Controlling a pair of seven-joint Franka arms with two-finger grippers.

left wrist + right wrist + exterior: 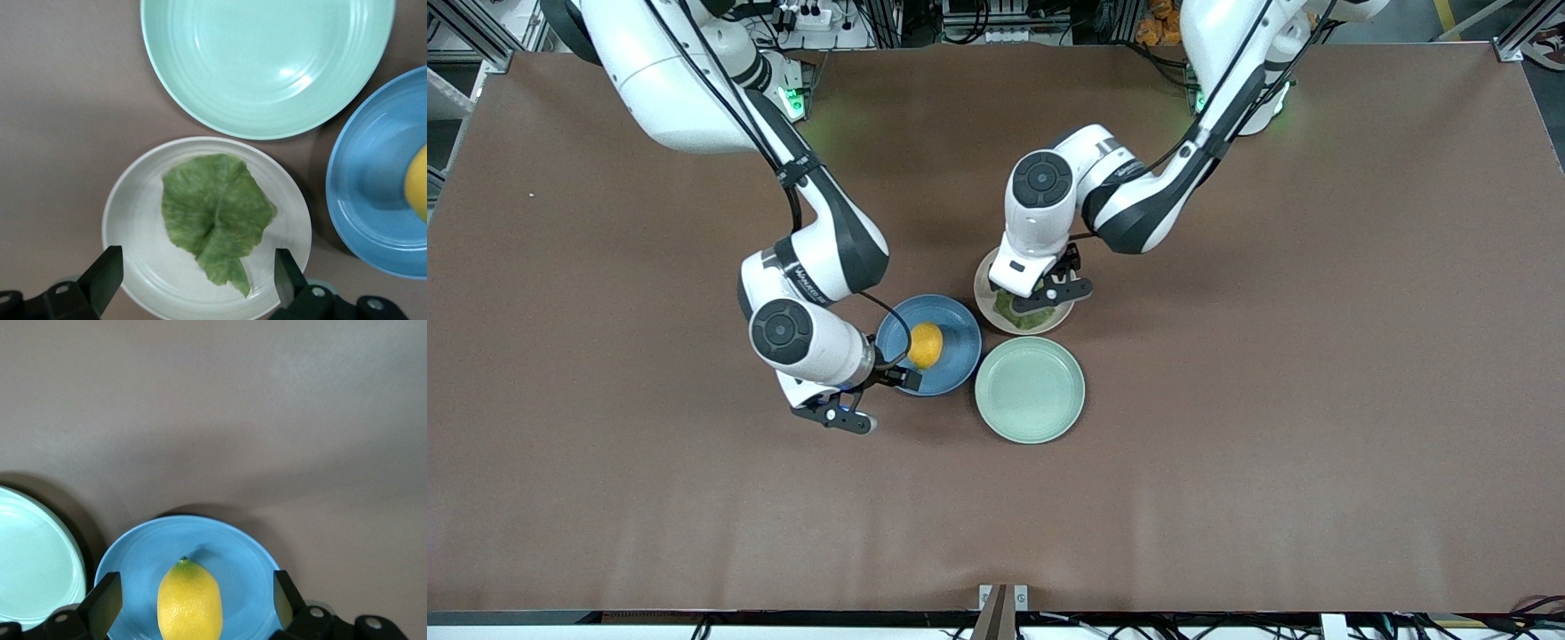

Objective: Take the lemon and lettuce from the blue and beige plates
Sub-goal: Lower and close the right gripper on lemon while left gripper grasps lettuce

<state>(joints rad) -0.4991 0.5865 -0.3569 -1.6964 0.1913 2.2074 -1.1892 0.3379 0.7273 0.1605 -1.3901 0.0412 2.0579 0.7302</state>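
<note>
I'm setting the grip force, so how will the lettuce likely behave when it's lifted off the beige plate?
The lettuce is a thin, wrinkled leaf lying flat on the beige plate, so it will probably droop and fold rather than hold shape. It looks very light and may tear at its ragged edges. The open left gripper hangs over it.

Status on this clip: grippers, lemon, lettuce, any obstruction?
Left gripper open over lettuce on beige plate. Right gripper open over lemon on blue plate. Nothing in the way.
</note>
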